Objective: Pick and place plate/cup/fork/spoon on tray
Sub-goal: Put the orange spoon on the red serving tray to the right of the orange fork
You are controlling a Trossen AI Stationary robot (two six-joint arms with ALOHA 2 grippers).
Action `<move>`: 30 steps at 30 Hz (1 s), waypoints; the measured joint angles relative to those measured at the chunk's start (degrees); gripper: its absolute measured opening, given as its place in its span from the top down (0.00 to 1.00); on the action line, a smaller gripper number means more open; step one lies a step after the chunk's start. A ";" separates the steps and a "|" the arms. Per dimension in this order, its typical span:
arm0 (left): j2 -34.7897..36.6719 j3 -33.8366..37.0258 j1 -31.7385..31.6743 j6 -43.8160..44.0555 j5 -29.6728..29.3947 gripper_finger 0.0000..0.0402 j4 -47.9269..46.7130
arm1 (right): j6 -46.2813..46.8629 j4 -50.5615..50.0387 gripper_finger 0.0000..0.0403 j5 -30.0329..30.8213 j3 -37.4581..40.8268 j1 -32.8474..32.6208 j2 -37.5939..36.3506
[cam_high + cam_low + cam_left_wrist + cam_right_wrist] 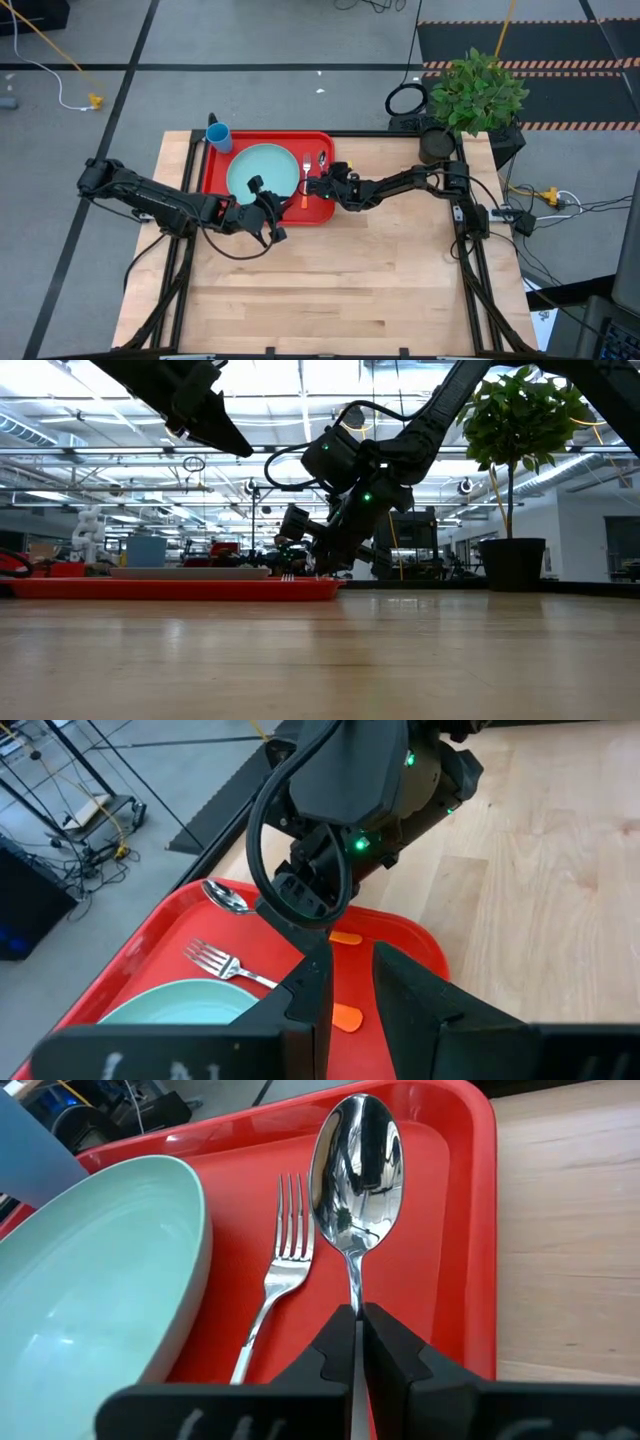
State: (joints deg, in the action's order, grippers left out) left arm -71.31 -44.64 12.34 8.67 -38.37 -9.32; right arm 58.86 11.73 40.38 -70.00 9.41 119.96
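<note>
Pinching one spoon [357,1170] — right fingers [330,1355]; one fork [283,1250], one plate [90,1280], left fingers [405,985] spread.

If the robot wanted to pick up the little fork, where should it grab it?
Probably by its orange handle, coming from straight above. The small silver-tined fork lies flat on the red rectangular plastic tray, squeezed between the round pale turquoise plate and the silver-bowled spoon, which the right gripper pinches. The handle end looks freest.

A pale turquoise plate [263,168] sits on the red tray [220,180]; the cup [219,136] beside it is bright blue.
</note>
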 joint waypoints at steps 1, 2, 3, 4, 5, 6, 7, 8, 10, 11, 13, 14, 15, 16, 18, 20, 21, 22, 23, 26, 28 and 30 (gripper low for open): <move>0.00 0.00 0.00 0.00 0.00 0.81 0.00 | 0.07 -0.02 1.00 0.00 0.00 0.00 0.00; 0.00 0.00 0.00 -0.04 0.00 0.81 0.01 | 0.32 -0.04 1.00 0.00 0.02 0.00 -0.02; 0.00 0.00 0.00 -0.29 0.00 0.81 0.08 | 0.39 -0.04 0.99 0.00 0.02 -0.07 0.00; 0.00 0.00 0.00 -0.52 0.00 0.81 0.15 | 0.43 -0.04 0.99 0.02 0.04 -0.11 -0.02; 0.00 0.00 0.00 -0.50 0.00 0.81 0.26 | 0.45 -0.05 0.98 0.02 0.04 -0.11 -0.01; 0.00 0.00 0.00 -0.50 0.00 0.81 0.35 | 0.45 -0.08 0.97 0.00 0.04 -0.11 0.00; 0.00 0.00 0.00 -0.52 0.00 0.81 0.43 | 0.45 -0.09 0.97 0.02 0.04 -0.11 0.00; 0.00 0.00 0.00 -0.52 0.00 0.81 0.50 | 0.45 -0.07 0.96 0.02 0.04 -0.14 -0.01; 0.00 0.00 0.00 -0.58 0.00 0.81 0.58 | 0.47 -0.05 0.96 0.10 0.04 -0.38 0.03; 0.00 0.00 0.00 -0.65 0.00 0.81 0.60 | 0.46 0.13 0.96 0.45 0.04 -0.51 0.26; 0.00 0.00 0.00 -0.90 0.00 0.81 0.63 | 0.49 0.33 0.96 1.18 0.04 -0.76 0.54; 0.00 0.00 0.00 -0.90 0.00 0.81 0.63 | 0.67 0.26 0.96 1.46 0.07 -0.87 0.85; 0.00 0.00 0.00 -0.88 0.00 0.81 0.63 | 1.13 0.37 0.96 1.47 0.07 -0.92 1.00; 0.00 0.00 0.00 -0.87 0.00 0.81 0.66 | 1.59 0.36 0.96 1.45 0.07 -0.92 1.21; 0.00 0.00 0.00 -0.99 0.00 0.81 0.68 | 1.99 0.56 0.96 1.53 0.07 -0.90 1.87; 0.00 0.00 0.00 -1.03 0.00 0.81 0.70 | 2.35 0.47 0.96 1.60 0.07 -0.90 1.92; 0.00 0.00 0.00 -1.03 0.00 0.81 0.72 | 2.38 0.48 0.96 1.56 0.07 -0.90 1.90; 0.00 0.00 0.00 -1.05 0.00 0.81 0.72 | 2.26 0.68 0.96 1.61 0.07 -0.90 1.90; -0.02 0.00 0.00 -1.07 0.00 0.81 0.70 | 2.06 0.67 0.96 1.60 0.07 -0.90 1.91; -0.02 0.00 -0.09 -1.15 0.00 0.81 0.71 | 1.23 1.85 0.96 1.60 0.07 -0.90 1.92; -0.02 0.00 -0.11 -1.19 0.02 0.81 0.68 | 1.02 2.39 0.96 1.59 0.07 -0.90 1.92; -0.02 0.00 -0.16 -1.28 0.02 0.81 0.68 | 0.80 2.94 0.96 1.59 0.07 -0.90 1.92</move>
State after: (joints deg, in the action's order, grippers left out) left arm -71.33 -44.64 12.18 7.39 -38.35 -8.64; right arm 59.65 14.66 41.97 -69.93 8.51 121.89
